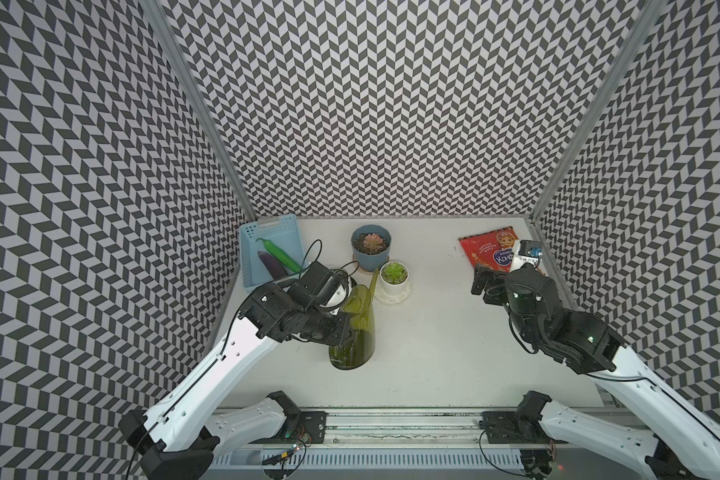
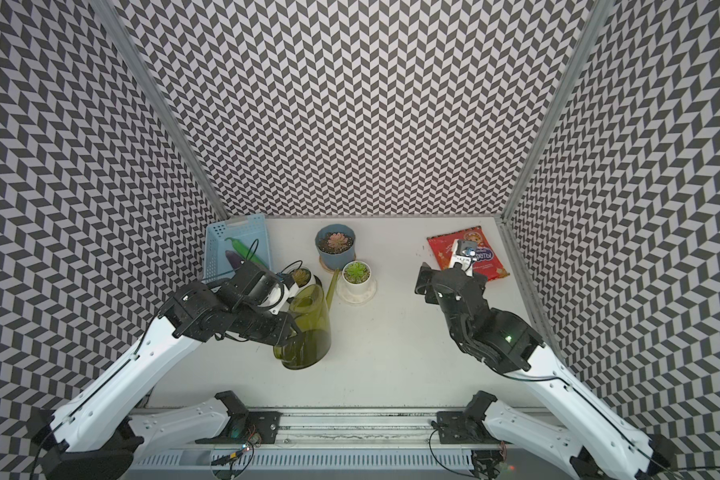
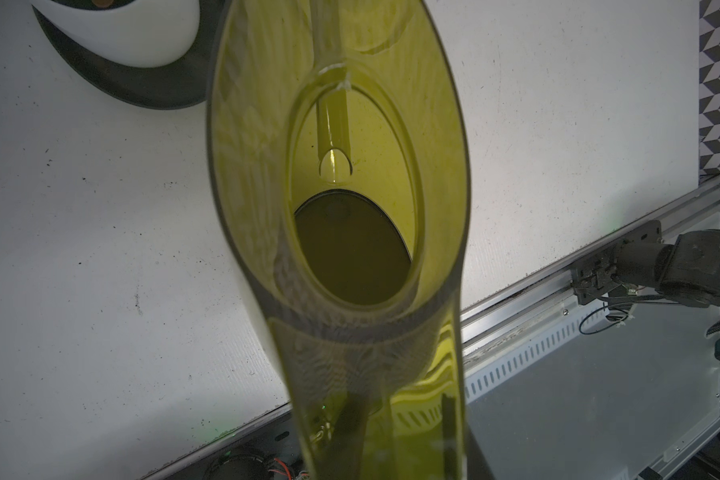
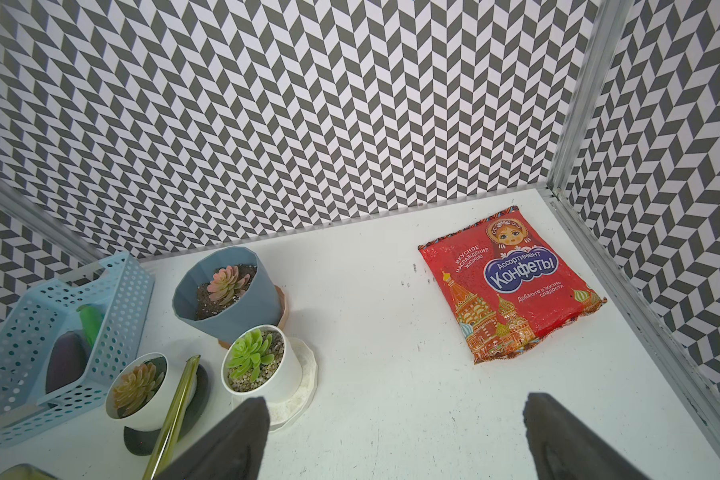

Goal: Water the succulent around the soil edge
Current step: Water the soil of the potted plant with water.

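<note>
Walls [image 1: 371, 104]: grey-and-white chevron print on three sides.
Desk [image 1: 433, 353]: white w/ dark specks. Clock positions as seen in both top views, 12 = far wall.
L arm [image 1: 225, 353]: white and black, reaches in from 7 o'clock to just left of centre.
R arm [image 1: 641, 386]: comes in from 5 o'clock, ends approx. 2 o'clock.
Watering can [image 1: 356, 328]: see-through olive green, upright, just off centre at 9 o'clock. Dark water [image 3: 350, 249] shows at its bottom.
Spout [image 4: 175, 399]: thin tube pointing to 12. Its tip sits btw the two white pots, above the dark saucer [image 4: 142, 440].
Basket [image 1: 267, 226]: pale blue, perforated, in the 10 o'clock corner. Holds a green chili [image 1: 277, 251] and a purple aubergine [image 1: 272, 264].
Candy bag [image 1: 487, 249]: red, Russian lettering, flat at 1–2 o'clock.
Blue pot [image 1: 371, 257]: at 12 o'clock, w/ pink succulent [image 1: 371, 240] in dark soil.
White pot [image 1: 394, 282]: on white saucer [image 1: 393, 297], at 5 o'clock of the blue pot, w/ green succulent [image 1: 393, 272] in gravel.
Small white pot [image 4: 142, 415]: on the dark saucer, at 9 o'clock of the white pot, w/ orange-tan succulent [image 4: 136, 386].
Target plant: can't tell which of the three.
L tool [image 1: 347, 334]: clamped on the watering can at its handle side.
R tool [image 4: 395, 436]: fingers wide apart, empty, above bare desk near the candy bag.
</note>
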Motion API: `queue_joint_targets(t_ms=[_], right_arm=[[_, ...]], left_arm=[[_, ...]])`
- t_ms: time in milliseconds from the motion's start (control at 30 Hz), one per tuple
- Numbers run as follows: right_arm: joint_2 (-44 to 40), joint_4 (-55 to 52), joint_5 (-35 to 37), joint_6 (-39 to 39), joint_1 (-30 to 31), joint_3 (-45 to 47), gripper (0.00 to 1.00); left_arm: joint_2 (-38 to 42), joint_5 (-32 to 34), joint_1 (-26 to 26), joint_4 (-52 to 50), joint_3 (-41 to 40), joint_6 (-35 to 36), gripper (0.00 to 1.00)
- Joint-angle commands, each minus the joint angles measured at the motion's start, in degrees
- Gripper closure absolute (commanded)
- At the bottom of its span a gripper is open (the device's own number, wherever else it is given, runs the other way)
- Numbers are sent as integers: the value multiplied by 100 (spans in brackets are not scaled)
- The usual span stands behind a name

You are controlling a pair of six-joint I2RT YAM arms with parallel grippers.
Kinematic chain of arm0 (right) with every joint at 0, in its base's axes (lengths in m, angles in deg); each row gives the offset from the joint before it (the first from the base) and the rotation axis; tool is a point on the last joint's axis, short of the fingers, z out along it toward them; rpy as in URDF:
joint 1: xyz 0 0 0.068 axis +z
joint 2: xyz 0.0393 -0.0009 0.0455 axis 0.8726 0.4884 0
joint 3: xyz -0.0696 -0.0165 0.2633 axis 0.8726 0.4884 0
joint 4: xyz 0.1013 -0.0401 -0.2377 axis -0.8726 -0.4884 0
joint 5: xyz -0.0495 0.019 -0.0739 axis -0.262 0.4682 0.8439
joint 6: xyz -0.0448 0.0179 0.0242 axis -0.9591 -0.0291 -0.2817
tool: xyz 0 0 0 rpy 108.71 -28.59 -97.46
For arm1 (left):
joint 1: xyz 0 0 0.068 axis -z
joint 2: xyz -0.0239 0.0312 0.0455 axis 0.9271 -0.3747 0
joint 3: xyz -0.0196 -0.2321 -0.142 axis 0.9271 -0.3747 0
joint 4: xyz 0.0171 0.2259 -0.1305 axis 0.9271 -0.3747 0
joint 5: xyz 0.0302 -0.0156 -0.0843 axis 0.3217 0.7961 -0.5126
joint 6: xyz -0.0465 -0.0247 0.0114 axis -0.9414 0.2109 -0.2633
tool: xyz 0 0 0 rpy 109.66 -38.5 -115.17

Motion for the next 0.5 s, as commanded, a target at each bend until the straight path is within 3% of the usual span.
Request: queue_joint_targets(t_ms=[0, 467], right_arm=[[-86, 266, -6, 5, -11, 50, 0], [-12, 272, -51, 65, -11, 126, 0]], left_arm=[[-15, -133, -9, 114, -5, 247, 100], [-179, -220, -11, 125, -159, 506, 100]])
